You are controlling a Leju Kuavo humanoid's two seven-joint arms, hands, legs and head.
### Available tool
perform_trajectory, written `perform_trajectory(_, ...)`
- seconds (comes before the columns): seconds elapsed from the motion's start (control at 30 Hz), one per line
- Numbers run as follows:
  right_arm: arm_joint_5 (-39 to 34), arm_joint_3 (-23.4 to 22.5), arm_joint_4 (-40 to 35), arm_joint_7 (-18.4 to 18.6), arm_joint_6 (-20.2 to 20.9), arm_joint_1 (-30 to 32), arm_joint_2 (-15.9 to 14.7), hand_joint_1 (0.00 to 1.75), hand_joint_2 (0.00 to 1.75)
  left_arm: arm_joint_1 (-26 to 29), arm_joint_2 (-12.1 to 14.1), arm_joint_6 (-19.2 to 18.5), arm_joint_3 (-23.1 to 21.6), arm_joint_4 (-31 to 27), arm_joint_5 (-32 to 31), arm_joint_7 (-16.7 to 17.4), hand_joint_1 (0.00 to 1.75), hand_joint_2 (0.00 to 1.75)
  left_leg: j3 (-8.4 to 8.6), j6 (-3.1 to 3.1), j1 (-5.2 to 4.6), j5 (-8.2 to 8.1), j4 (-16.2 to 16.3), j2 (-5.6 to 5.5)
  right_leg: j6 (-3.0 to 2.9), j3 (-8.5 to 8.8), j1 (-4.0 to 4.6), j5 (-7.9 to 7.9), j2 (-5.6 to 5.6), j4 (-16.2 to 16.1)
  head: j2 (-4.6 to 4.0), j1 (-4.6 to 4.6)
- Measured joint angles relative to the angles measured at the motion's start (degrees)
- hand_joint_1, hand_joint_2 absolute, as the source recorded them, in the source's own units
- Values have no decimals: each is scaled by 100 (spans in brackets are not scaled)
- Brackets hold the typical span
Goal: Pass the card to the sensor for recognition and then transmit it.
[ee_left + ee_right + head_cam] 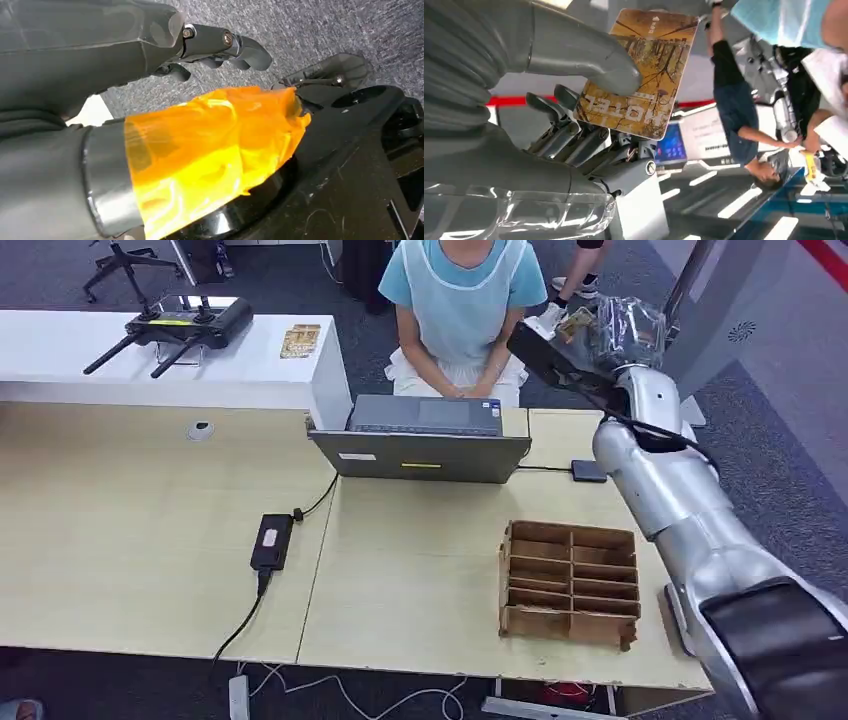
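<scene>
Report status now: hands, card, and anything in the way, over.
Right hand raised, gripping card under thumb. Left hand hanging over floor, holds nothing. Person seated behind laptop, beside the raised arm.

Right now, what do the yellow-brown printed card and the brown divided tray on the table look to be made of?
Yellow-brown printed card, pinched by the right hand: likely glossy plastic, flat and stiff with a printed picture. Brown divided tray: apparently matte cardboard, with thin slotted dividers and rough, frayed edges.

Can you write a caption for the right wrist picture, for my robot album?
The right hand pinches a golden-brown card between thumb and fingers.
</scene>
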Motion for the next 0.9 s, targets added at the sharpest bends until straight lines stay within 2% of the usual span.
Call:
perform_trajectory(0.33,-2395,-1026,-579,-581,998,252,-522,175,175,195,22,2,2,2,212,-253,0,0,-3,1,-2,-1,2,0,1,-2,-1,1,0,-4,0,0)
perform_trajectory(0.5,-3741,-1567,-969,-893,1421,643,-834,175,175,276,24,4,32,2,369,-406,0,0,-4,3,-1,-3,2,-3,1,-3,0,1,-2,-6,0,0)
perform_trajectory(0.57,-4294,-1792,-1198,-1030,1607,955,-955,175,175,283,20,13,59,2,439,-450,0,0,-4,3,0,-3,2,-11,3,-1,0,-1,-10,-9,0,0)
perform_trajectory(0.7,-5858,-2483,-1819,-1405,2212,2001,-1255,175,175,373,9,17,155,2,579,-518,0,0,-11,8,3,-7,2,-44,7,9,3,-6,-38,-15,-2,0)
perform_trajectory(0.9,-7150,-3289,-2402,-1567,3122,3262,-1682,175,175,472,17,37,247,11,667,-590,0,0,-20,18,-1,-16,2,-42,9,3,0,-8,-39,-17,0,0)
